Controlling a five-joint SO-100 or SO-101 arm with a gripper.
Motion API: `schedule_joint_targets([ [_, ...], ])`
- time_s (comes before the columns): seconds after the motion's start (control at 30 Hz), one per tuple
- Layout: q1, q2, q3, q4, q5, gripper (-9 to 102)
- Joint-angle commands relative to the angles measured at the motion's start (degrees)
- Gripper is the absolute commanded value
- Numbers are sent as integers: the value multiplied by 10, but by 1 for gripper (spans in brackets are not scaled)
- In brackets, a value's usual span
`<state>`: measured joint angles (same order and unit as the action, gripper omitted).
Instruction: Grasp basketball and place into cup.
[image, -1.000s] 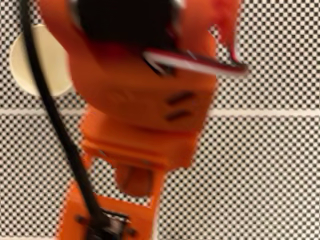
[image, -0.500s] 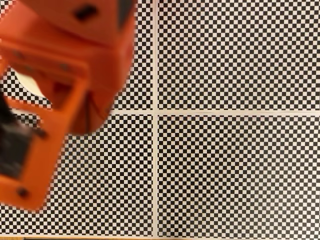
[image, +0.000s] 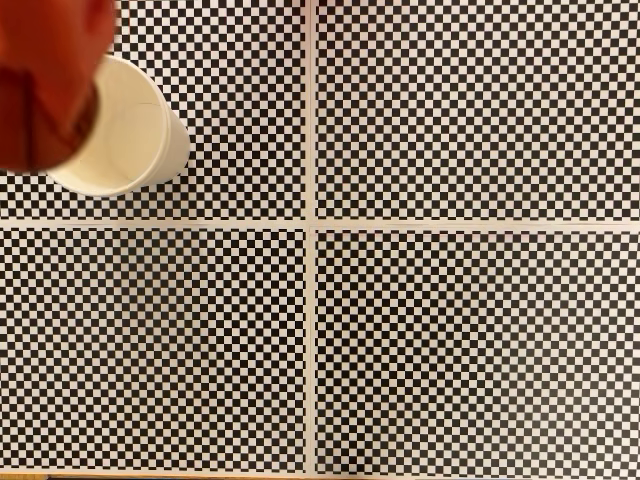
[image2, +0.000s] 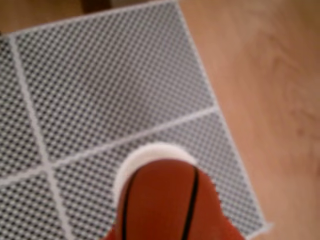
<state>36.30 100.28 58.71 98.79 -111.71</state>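
The checkered mat (image: 450, 350) lies bare on the wooden table (image2: 270, 75), nothing blocking the way. The cup (image: 140, 140) stands upright at its upper left in the fixed view. The basketball (image2: 165, 200) hangs just above the rim, apparently carried by the gripper, whose jaws I cannot make out. Lifting looks done; only the drop remains

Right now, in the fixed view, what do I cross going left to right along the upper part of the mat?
Blurred orange-red shape at the left edge, overlapping the cup's rim → cup → white dividing line → bare checkered mat.
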Motion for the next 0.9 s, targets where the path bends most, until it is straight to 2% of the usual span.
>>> schedule_joint_targets([
  [0.0, 38, 15, -2, 2, -33, 0],
  [0.17, 66, -1, 7, 2, -42, 0],
  [0.4, 84, -19, 33, 2, -2, 0],
  [0.87, 45, -30, 76, -3, 91, 0],
])
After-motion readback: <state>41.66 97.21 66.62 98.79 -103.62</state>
